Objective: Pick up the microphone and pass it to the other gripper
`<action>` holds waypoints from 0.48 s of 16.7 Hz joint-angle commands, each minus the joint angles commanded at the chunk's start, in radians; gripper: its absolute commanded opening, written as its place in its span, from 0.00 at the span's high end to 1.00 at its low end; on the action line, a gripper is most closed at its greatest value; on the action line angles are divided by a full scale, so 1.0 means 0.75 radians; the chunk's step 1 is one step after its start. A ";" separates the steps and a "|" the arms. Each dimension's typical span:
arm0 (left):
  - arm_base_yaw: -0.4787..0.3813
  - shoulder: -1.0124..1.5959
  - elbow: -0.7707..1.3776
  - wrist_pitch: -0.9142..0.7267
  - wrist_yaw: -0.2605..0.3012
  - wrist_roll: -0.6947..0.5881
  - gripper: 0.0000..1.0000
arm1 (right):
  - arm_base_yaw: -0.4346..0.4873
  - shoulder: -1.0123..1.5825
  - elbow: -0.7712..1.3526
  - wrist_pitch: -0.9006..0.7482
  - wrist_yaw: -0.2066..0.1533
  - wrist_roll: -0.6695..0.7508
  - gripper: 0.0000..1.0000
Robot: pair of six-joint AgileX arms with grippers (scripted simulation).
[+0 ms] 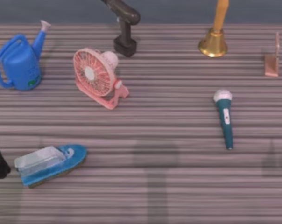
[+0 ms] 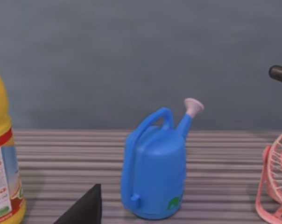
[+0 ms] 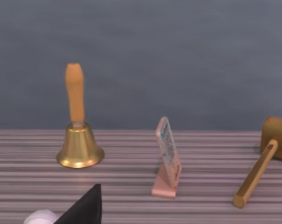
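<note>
blue toy boat (image 1: 51, 164) at 8 o'clock, teal microphone (image 1: 224, 117) lying flat at 3 o'clock, untouched; finger state of either gripper cannot be told.

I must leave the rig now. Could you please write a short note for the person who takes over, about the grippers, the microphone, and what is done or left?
Left gripper: only a dark tip shows in its wrist view, near the blue watering can; holds nothing visible.
Right gripper: likewise only a tip shows, facing the gold bell.
Microphone: lies flat on the table's right half, untouched, head toward the bell.
Done: nothing yet. Left: pick up, then pass over.
</note>
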 joint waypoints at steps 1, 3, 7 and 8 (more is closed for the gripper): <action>0.000 0.000 0.000 0.000 0.000 0.000 0.00 | 0.000 0.000 0.000 0.000 0.000 0.000 0.00; 0.000 0.000 0.000 0.000 0.000 0.000 0.00 | 0.004 0.013 0.013 -0.008 0.000 0.004 0.00; 0.000 0.000 0.000 0.000 0.000 0.000 0.00 | 0.056 0.209 0.194 -0.119 0.004 0.059 0.00; 0.000 0.000 0.000 0.000 0.000 0.000 0.00 | 0.075 0.294 0.265 -0.162 0.007 0.081 0.00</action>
